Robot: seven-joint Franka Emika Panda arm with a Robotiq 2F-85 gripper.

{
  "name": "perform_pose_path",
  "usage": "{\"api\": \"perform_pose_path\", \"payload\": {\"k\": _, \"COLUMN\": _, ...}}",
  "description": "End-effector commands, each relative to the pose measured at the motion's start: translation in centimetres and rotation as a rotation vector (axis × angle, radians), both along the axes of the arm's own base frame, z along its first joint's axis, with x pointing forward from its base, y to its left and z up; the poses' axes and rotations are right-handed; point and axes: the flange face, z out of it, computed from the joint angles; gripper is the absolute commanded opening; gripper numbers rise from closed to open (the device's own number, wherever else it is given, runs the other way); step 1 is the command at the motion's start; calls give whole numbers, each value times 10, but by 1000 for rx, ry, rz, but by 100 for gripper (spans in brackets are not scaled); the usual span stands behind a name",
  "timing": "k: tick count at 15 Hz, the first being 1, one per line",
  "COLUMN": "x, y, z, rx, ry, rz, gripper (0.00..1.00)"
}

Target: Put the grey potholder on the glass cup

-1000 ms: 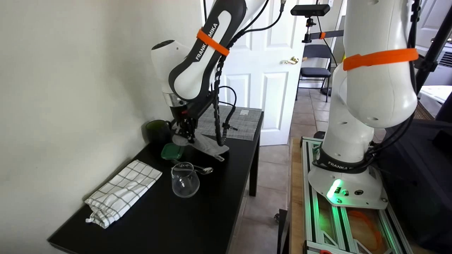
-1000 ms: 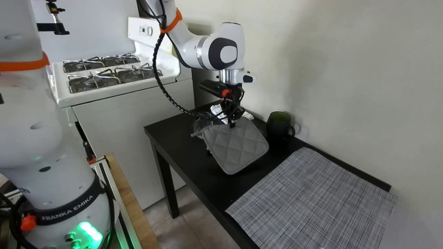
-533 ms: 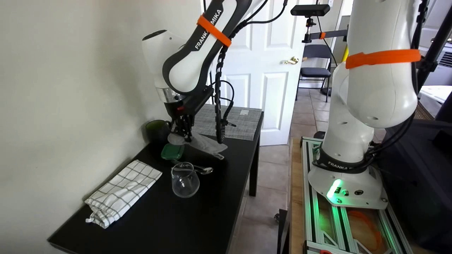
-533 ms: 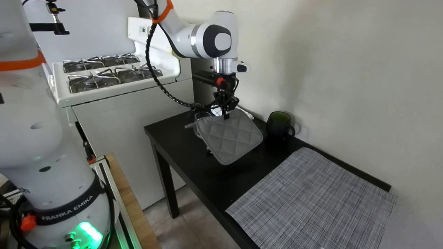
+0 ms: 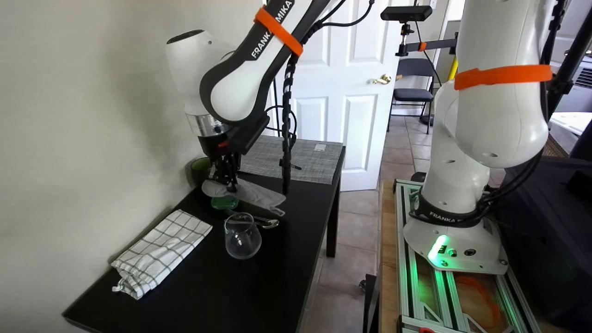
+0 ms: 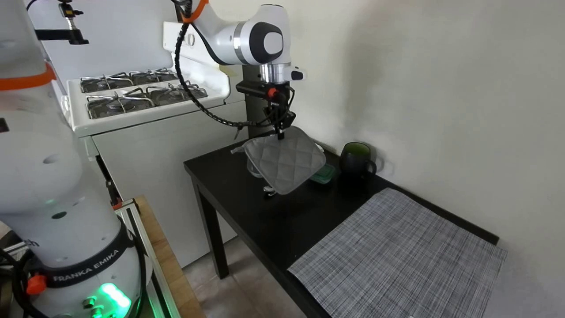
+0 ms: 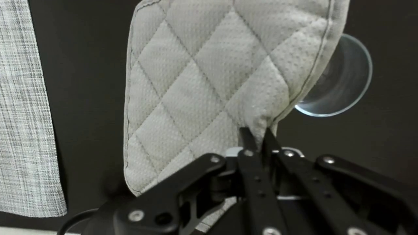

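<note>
Over the black table (image 5: 208,286), the arm (image 5: 238,95) has shifted along. The grey potholder (image 6: 284,159) hangs tilted above it; the gripper (image 7: 258,137) is almost fully closed — pinching the cloth near one edge. The glass cup (image 5: 243,240) stands unmoved, the potholder now nearer; in an exterior view the green object (image 6: 323,174) has come into sight.

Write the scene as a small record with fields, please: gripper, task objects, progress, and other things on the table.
Gripper: shut on an edge of the grey potholder
Potholder: held tilted above the black table
Glass cup: standing on the table
Progress: potholder not yet on the cup
Near the wall: white checked towel, dark green mug
Also on table: grey mat, small green object, metal cutlery
</note>
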Motion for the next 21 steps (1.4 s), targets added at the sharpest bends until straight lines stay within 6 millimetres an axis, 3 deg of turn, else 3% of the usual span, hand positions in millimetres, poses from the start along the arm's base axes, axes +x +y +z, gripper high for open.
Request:
{"api": "perform_pose_path", "payload": {"k": 1, "x": -2, "y": 16, "z": 2, "rx": 1, "ry": 29, "rz": 16, "gripper": 2}}
{"api": "perform_pose_path", "payload": {"k": 21, "x": -11, "y": 106, "z": 16, "rx": 11, "ry": 15, "rz": 167, "gripper": 2}}
